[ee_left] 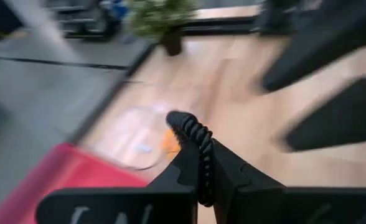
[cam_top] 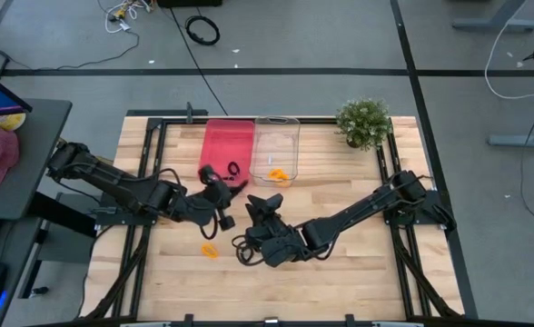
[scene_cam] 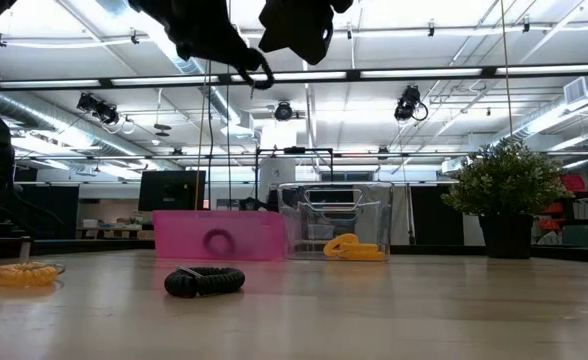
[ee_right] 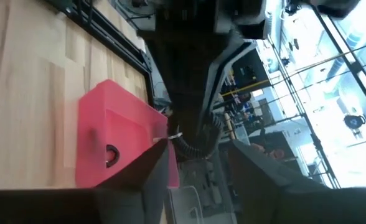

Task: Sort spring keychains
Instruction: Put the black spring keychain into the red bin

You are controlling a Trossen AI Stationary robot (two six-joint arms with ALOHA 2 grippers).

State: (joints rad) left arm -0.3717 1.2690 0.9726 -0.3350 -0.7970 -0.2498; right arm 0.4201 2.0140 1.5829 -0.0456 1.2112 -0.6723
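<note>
My left gripper point(cam_top: 209, 174) hovers near the red bin's point(cam_top: 228, 143) near end, shut on a black spring keychain point(ee_left: 195, 134). My right gripper point(cam_top: 265, 205) is open above the table's middle, facing the left gripper and touching nothing. Another black keychain point(scene_cam: 204, 281) lies flat on the table below the right arm, and an orange one point(cam_top: 211, 248) lies flat toward the near left. A black keychain point(cam_top: 233, 170) lies inside the red bin. Orange keychains point(cam_top: 278, 174) lie in the clear bin point(cam_top: 277, 145). My left gripper pinches the black spring keychain between its two fingers, which lie along the coil point(ee_left: 203, 158). The coil's free end point(ee_left: 182, 119) sticks out past the fingertips. The keychain is lifted clear of the table.
A potted plant point(cam_top: 364, 123) stands at the table's far right corner. The two bins sit side by side at the far middle. Bare wood lies to the near right. A large black cable coil point(cam_top: 203, 30) lies on the floor beyond the table.
</note>
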